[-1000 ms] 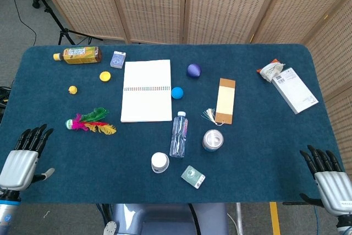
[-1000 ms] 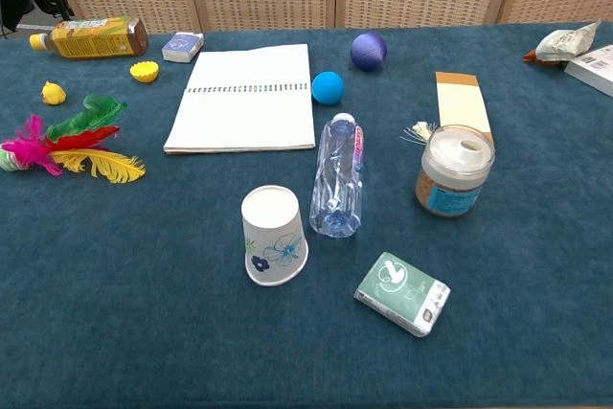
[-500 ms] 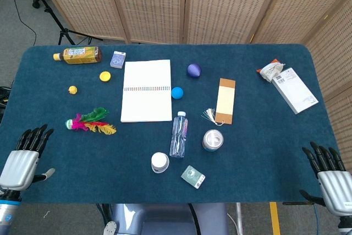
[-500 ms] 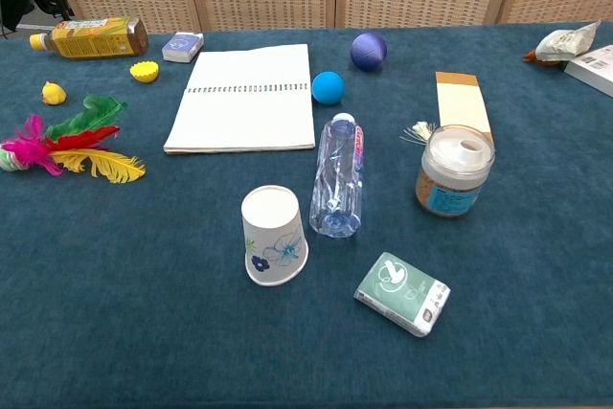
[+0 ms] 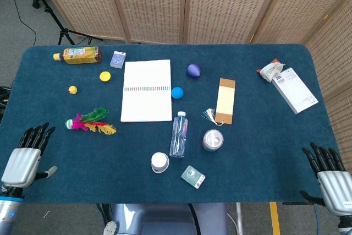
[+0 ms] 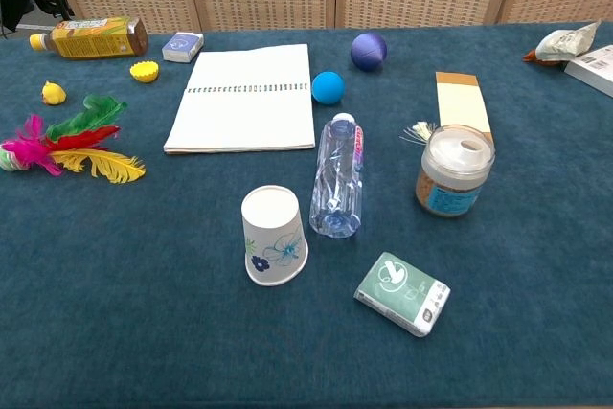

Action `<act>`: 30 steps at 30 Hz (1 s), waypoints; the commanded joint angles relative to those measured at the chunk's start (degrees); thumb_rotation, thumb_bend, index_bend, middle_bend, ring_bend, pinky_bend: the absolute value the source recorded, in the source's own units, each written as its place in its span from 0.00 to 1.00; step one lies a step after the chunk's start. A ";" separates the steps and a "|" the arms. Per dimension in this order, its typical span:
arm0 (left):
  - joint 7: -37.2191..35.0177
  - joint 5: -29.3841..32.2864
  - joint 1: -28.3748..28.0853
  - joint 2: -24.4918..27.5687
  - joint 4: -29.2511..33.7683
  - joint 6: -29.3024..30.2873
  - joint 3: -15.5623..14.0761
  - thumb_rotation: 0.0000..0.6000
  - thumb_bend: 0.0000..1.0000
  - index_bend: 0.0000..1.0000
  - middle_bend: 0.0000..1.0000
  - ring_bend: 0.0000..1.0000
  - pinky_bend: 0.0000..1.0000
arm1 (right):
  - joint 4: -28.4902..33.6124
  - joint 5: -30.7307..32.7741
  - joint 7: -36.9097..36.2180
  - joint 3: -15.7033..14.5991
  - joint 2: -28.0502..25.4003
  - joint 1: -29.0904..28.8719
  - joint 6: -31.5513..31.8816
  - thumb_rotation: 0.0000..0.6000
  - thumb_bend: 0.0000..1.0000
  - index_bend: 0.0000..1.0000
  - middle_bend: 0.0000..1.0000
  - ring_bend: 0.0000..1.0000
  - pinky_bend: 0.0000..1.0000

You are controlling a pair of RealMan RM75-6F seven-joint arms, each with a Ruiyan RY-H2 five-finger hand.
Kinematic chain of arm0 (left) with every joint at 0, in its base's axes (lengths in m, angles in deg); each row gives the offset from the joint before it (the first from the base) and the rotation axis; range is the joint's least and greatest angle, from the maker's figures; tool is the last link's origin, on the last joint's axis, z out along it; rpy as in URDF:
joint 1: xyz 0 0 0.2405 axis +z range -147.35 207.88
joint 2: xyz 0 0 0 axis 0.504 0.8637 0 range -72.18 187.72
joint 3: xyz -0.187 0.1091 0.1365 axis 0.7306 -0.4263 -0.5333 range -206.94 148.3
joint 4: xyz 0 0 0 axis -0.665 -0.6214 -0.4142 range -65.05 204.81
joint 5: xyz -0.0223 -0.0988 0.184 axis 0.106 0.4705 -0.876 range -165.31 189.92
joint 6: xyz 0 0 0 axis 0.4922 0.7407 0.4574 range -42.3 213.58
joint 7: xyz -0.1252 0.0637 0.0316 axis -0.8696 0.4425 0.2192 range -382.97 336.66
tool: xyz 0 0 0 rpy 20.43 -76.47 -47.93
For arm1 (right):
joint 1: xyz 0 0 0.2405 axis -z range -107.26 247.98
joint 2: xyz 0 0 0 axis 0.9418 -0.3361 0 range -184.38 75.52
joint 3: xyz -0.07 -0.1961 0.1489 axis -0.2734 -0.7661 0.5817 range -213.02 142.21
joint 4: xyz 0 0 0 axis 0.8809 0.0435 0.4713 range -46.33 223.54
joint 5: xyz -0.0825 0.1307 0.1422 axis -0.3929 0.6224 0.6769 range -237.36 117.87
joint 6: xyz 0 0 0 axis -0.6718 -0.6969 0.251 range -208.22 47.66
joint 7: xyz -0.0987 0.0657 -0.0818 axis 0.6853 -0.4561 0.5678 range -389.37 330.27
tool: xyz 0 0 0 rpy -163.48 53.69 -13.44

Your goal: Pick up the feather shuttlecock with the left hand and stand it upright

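1. Head view showed one feather shuttlecock [image 5: 89, 123] lying flat on the blue table [image 5: 264, 152], at the left side, with pink, green, red and yellow feathers.
2. One left hand [image 5: 25, 157] was at the near left edge of the table, fingers straight and a little apart, holding nothing. It was well apart from the shuttlecock, and nothing lay between them.
3. One right hand [image 5: 331, 176] was at the near right corner, fingers straight and apart too, holding nothing.
4. One white notebook [image 5: 146, 90] lay just to the right of the shuttlecock, a bit farther back.
5. Two balls sat by the notebook: a bright blue ball [image 5: 176, 93] touching its right edge, and a dark purple ball [image 5: 193, 70] farther back.
6. Two bottles lay on their sides: a clear water bottle [image 5: 179, 134] near the middle and a yellow drink bottle [image 5: 78, 55] at the far left.
7. One paper cup [image 6: 273, 235] stood upside down, just left of the water bottle.
8. One jar [image 6: 454, 170] stood to the right of the water bottle.
9. One small green pack [image 6: 402, 293] lay near the front edge.
10. One yellow cap [image 5: 105, 76] and one tiny yellow thing [image 5: 72, 89] sat behind the shuttlecock.
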 commanded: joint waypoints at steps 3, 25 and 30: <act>2.85 7.48 -5.79 -4.03 -2.30 -7.25 5.32 1.00 0.14 0.14 0.00 0.00 0.00 | 0.37 -0.05 0.59 -0.10 0.13 -0.25 -0.68 1.00 0.00 0.00 0.00 0.00 0.00; 15.55 24.63 -21.12 -19.50 -12.24 -18.56 12.17 1.00 0.26 0.37 0.00 0.00 0.00 | 0.20 0.53 -0.77 0.24 -0.27 -0.23 -0.70 1.00 0.00 0.00 0.00 0.00 0.00; 16.68 24.63 -22.27 -22.64 -13.69 -17.73 11.51 1.00 0.27 0.41 0.00 0.00 0.00 | 0.06 0.57 -1.64 0.38 -0.58 -0.21 -0.49 1.00 0.00 0.00 0.00 0.00 0.00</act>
